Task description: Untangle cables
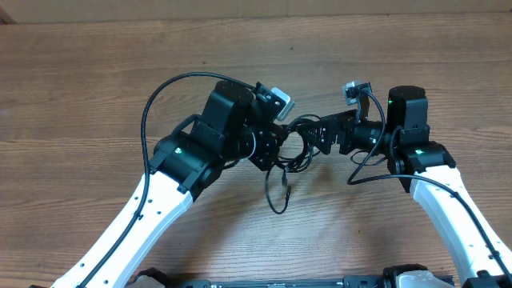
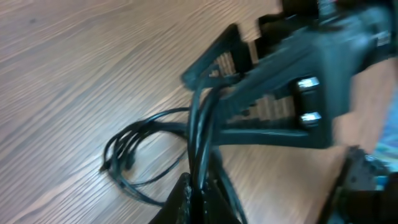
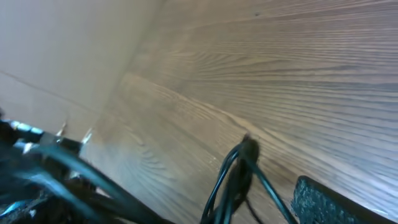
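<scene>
Left wrist: left pincer [image 2: 198, 190] clamped on the cables [image 2: 200, 134]; slack loops hang in the air just beyond it. Right pincer [image 1: 316, 134] wide, adjacent. Judged light, limp, snag-prone; grip near a plug.

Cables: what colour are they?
Plain black, no pattern. The cables show best in the left wrist view, against the wooden table.
</scene>
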You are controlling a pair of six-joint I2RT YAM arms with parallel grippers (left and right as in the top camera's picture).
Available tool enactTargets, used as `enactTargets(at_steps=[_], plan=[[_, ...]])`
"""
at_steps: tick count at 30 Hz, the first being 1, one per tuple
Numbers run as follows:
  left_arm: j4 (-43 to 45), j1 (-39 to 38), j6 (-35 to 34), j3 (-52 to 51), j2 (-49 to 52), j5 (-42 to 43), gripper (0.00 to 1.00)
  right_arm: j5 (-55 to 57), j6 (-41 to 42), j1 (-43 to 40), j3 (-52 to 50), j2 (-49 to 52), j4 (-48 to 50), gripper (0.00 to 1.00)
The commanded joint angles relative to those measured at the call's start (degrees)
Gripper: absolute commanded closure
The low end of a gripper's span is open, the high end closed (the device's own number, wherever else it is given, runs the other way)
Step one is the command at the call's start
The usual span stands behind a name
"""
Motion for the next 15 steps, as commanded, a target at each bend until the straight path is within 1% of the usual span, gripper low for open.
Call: enactTargets(at_steps=[1, 2, 3, 9, 12, 15], plan=[[2.5, 0.0, -2.8, 1.2, -1.5, 12.6, 0.96, 8.2, 0.6, 0.0, 0.7, 0.1, -0.3, 0.00], [3.2, 0.0, -3.1, 1.2, -1.5, 14.8, 0.96, 10.3, 1.6, 0.0, 0.7, 0.1, -0.5, 0.00], [4.6, 0.0, -3.2, 1.2, -1.5, 19.5, 0.96, 14.2, 3.1, 0.0, 0.7, 0.1, -1.0, 0.00], [6.9, 0.0, -3.3, 1.2, -1.5, 30.4, 0.96, 29.2, 8.0, 0.0, 0.7, 0.1, -3.8, 0.00], [7.3, 0.0, -3.2, 1.2, -1.5, 32.6, 0.96, 34.3, 9.4, 0.0, 0.7, 0.1, -5.5, 0.00], [7.2, 0.2, -3.2, 1.2, -1.5, 32.1, 0.96, 38.4, 9.9, 0.0, 0.7, 0.1, -7.3, 0.00]])
